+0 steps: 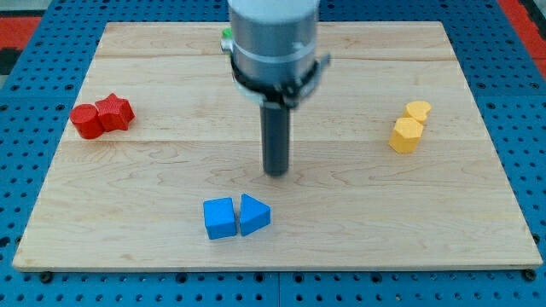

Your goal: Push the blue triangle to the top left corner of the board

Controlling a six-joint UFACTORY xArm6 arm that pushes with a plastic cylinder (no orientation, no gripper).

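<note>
The blue triangle (254,214) lies near the view's bottom middle of the wooden board (171,170). It nearly touches a blue cube (220,218) on its left. My tip (275,173) stands on the board a little above and to the right of the blue triangle, with a small gap between them. The rod hangs from a grey cylinder (273,38) at the view's top middle.
Two red blocks (101,116) sit together at the view's left edge of the board. Two yellow blocks (410,126) sit together at the right. A bit of green block (227,35) shows behind the grey cylinder at the top. Blue pegboard surrounds the board.
</note>
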